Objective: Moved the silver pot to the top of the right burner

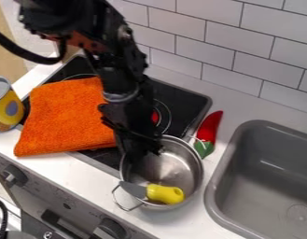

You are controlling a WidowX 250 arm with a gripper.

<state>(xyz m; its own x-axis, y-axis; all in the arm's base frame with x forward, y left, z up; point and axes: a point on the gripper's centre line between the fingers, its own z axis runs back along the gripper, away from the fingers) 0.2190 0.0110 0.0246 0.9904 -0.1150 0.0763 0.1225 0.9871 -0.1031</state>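
The silver pot [190, 169] stands at the stove's front right corner, partly on the white counter, with a yellow-handled knife [165, 193] inside it. My gripper [146, 151] hangs down at the pot's upper left, its lower end over the pot's opening and overlapping the rim in view. Whether it touches the pot, I cannot tell. The right burner [163, 116] is partly covered by the arm; a bit of its ring and a red spot show on the black stove top [196, 99].
An orange cloth [68, 116] covers the stove's left part, beside a yellow can [6, 105]. A red pepper [209, 128] lies right of the stove, close to the pot. The grey sink [227, 163] is at the right, and a tiled wall rises behind.
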